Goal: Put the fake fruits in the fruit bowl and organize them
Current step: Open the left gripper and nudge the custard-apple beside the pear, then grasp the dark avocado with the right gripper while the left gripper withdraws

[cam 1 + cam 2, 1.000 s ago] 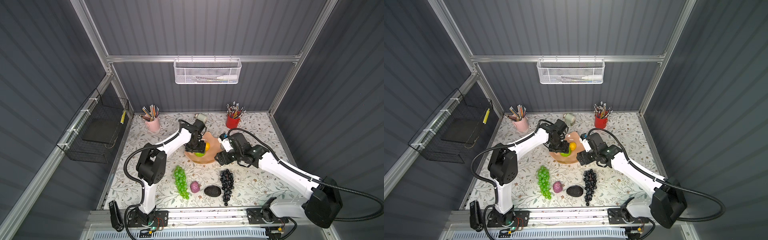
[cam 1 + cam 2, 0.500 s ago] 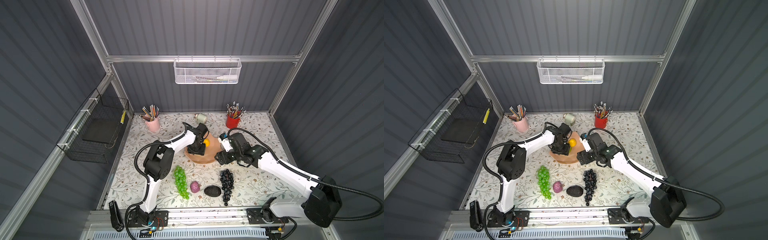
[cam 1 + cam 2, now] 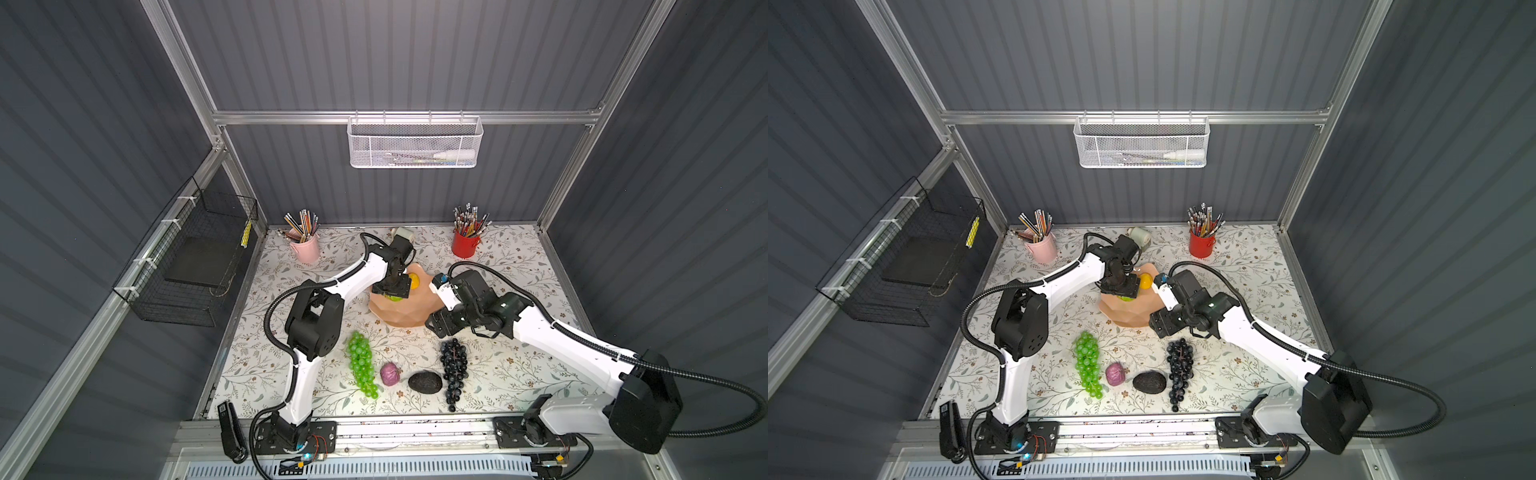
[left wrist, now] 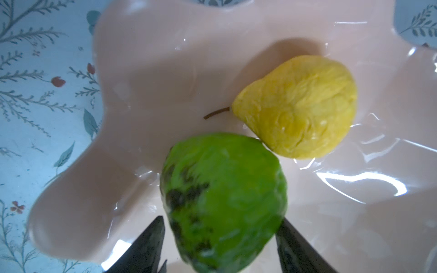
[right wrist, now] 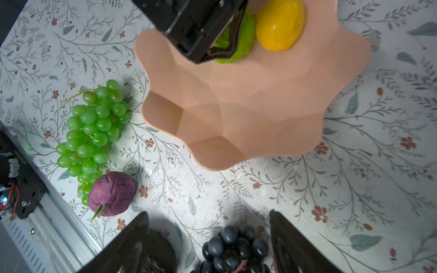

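The peach-pink fruit bowl (image 3: 405, 309) (image 3: 1129, 311) sits mid-table. A yellow pear (image 4: 300, 106) and a bumpy green ball (image 4: 224, 196) lie in it, touching. My left gripper (image 3: 392, 291) (image 4: 221, 219) hangs open over the bowl, fingers either side of the green ball, with a gap at one finger. My right gripper (image 3: 440, 326) (image 5: 208, 212) is open and empty above the dark grape bunch (image 3: 454, 368) (image 5: 234, 250). On the table in front lie the green grapes (image 3: 361, 365), purple lump (image 3: 390, 374) and black avocado (image 3: 424, 381).
A pink pencil cup (image 3: 305, 249) and a red pencil cup (image 3: 465, 245) stand at the back, with a small pale cup (image 3: 404, 233) between them. A black wire basket (image 3: 195, 270) hangs on the left wall and a white mesh basket (image 3: 415, 143) on the back wall.
My left gripper shifted a little toward the near side of the bowl, then moved toward the back. The right arm has hardly moved.
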Controlling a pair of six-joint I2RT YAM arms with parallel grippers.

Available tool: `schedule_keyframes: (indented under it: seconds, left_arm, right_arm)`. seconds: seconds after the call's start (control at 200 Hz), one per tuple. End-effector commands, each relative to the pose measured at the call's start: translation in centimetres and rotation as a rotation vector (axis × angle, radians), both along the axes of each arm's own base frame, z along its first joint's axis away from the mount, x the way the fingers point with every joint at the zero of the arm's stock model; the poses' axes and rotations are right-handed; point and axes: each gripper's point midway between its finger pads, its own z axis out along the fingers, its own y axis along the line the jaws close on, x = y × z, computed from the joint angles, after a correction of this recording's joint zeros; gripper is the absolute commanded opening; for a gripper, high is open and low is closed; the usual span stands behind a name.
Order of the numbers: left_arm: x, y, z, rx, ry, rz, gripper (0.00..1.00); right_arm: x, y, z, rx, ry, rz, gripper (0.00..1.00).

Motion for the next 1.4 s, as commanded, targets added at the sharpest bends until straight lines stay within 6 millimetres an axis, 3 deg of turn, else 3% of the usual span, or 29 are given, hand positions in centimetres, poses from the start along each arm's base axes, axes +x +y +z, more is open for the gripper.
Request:
schedule_keyframes:
  seconds: [0.0,0.27,0.44,0.84,1.026,1.211,1.256,1.281,1.391]
  left_arm:
    - [-0.4,0.1,-0.1,0.000,0.028,-0.027,0.75]
    - [-2.9,1.3,2.3,-0.038,0.031,-0.023,0.79]
    - [-4.2,2.4,4.6,-0.085,-0.002,0.010,0.82]
    - [-4.6,5.6,8.8,-0.125,-0.128,0.112,0.87]
    - [-4.3,6.8,9.6,-0.129,-0.169,0.142,0.89]
    - [-4.2,7.1,9.5,-0.136,-0.169,0.156,0.88]
    - [-4.2,7.2,9.7,-0.141,-0.177,0.160,0.88]
    - [-4.8,7.6,8.5,-0.122,-0.151,0.162,0.89]
    - [-5.0,8.1,8.6,-0.120,-0.157,0.174,0.89]
  right_arm:
    - [-2.6,0.7,-1.2,-0.028,0.067,0.089,0.80]
    - [-7.8,2.6,-3.3,-0.067,0.154,0.219,0.80]
    - [-9.2,2.6,-5.3,-0.138,0.182,0.243,0.81]
    - [-14.4,3.1,-8.8,-0.276,0.271,0.357,0.80]
    - [-15.2,2.0,-10.2,-0.365,0.281,0.349,0.75]
    - [-14.3,2.3,-10.7,-0.392,0.242,0.338,0.71]
    - [-14.1,2.4,-10.8,-0.390,0.236,0.336,0.68]
    - [-14.1,2.4,-10.9,-0.390,0.237,0.336,0.66]
    - [-14.4,2.7,-10.8,-0.375,0.254,0.334,0.57]
